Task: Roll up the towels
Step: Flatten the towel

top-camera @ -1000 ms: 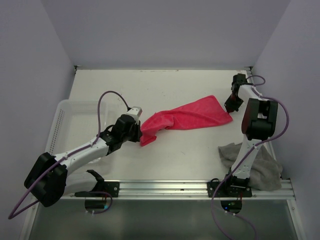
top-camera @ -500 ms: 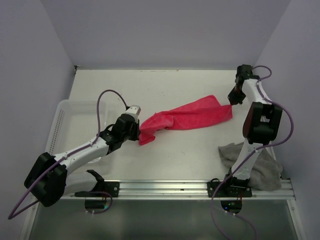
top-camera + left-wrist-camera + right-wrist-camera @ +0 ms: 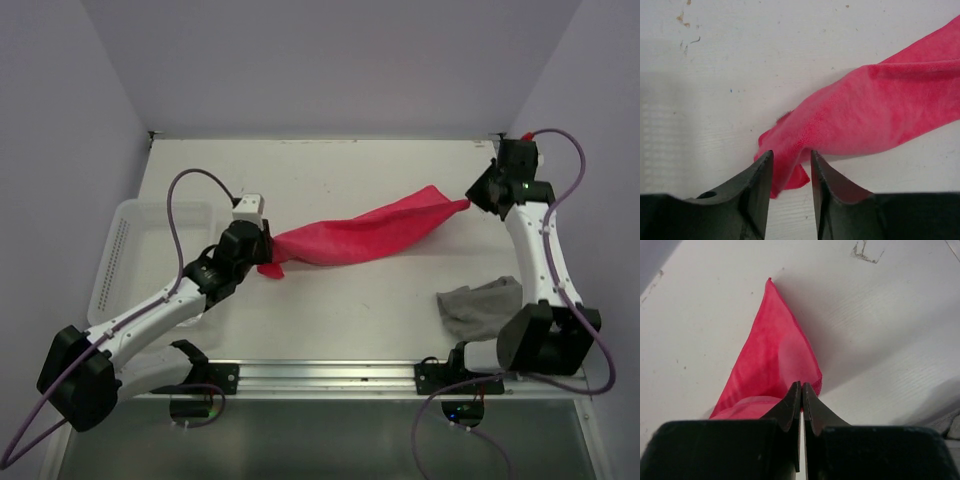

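The pink-red towel (image 3: pixel 370 228) is pulled out into a long band across the middle of the table. My right gripper (image 3: pixel 471 203) is shut on its far right corner, with the cloth (image 3: pixel 772 350) fanning away from the pinched tips (image 3: pixel 801 385). My left gripper (image 3: pixel 267 262) stands at the towel's left end. Its fingers (image 3: pixel 791 155) are a little apart, and the bunched end of the cloth (image 3: pixel 880 115) is still up off the table between their tips. The grey-taupe towel (image 3: pixel 482 305) lies crumpled at the front right, beside the right arm's base.
A white perforated basket (image 3: pixel 120 235) stands at the table's left edge, just behind the left arm. The side walls run close along both sides, and the right gripper is near the right wall. A metal rail crosses the front edge.
The right gripper has swung out towards the back right, pulling the pink towel straight. The left jaws have parted from shut, and the grey towel now shows less fully.
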`<state>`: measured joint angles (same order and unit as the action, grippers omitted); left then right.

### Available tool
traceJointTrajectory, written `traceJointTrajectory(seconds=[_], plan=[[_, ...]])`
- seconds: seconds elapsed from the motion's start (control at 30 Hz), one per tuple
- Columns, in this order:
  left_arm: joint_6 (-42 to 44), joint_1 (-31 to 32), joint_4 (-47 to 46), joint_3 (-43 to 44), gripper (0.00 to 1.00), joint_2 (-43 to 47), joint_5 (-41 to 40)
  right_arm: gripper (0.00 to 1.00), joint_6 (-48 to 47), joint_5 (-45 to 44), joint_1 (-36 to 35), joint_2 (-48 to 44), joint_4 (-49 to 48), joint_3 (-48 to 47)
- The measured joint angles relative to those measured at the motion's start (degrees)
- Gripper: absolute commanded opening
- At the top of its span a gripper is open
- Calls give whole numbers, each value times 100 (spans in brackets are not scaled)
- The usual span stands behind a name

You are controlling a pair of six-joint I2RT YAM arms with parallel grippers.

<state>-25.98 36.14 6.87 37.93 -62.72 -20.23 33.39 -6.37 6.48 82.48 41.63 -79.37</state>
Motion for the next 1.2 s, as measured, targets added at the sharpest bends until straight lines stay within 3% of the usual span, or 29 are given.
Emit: traceJointTrajectory(seconds=[0.07,0.17,0.27,0.47,0.6,0.77,1.2], plan=[[-50,0,-48,-173,55,140,28,0,63,22,-7,-695,-223,750],[-192,0,-35,-494,66,232,186,0,179,35,-11,-1440,-431,1805],[-348,0,68,-778,77,334,400,0,245,20,-11,-1530,-542,2413],[-553,-2,199,-741,86,459,479,0,280,22,-11,-1303,-704,2647],[-601,-175,179,-129,86,-273,584,0,313,118,-11,-1130,-879,2647],[-638,-973,101,603,86,-1342,1099,0,313,168,-11,-994,-1005,2647],[-1047,-1491,149,444,85,-1624,1453,0,313,334,-11,-737,-1261,2651]])
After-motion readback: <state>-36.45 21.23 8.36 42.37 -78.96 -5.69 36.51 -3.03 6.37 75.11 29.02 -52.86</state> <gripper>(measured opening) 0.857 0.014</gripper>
